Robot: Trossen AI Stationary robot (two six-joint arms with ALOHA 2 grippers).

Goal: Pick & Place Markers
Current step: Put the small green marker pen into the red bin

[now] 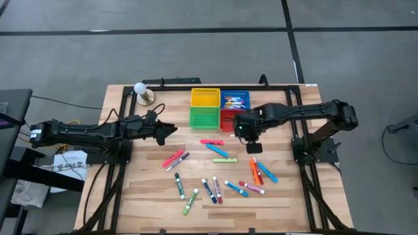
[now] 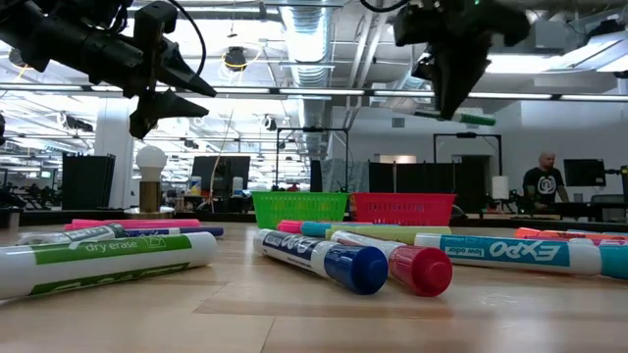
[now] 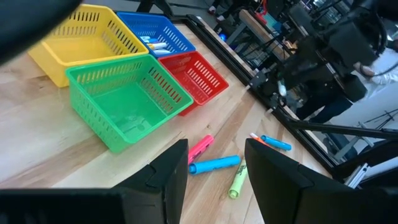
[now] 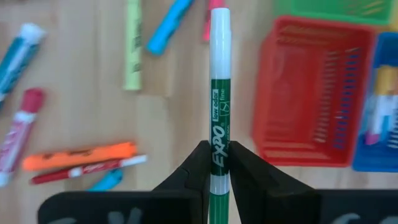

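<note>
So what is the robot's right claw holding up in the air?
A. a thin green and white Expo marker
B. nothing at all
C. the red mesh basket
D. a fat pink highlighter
A: the right gripper is shut on the thin green and white Expo marker, which sticks out past its dark fingers, above the wooden table beside the red mesh basket.

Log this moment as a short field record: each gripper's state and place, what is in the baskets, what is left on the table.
right gripper: shut on a thin green Expo marker, raised above the table beside the red basket
left gripper: open, empty, raised, facing the green basket
blue basket: holds several markers
yellow basket: no markers visible
loose markers: many scattered on the wooden table
</note>
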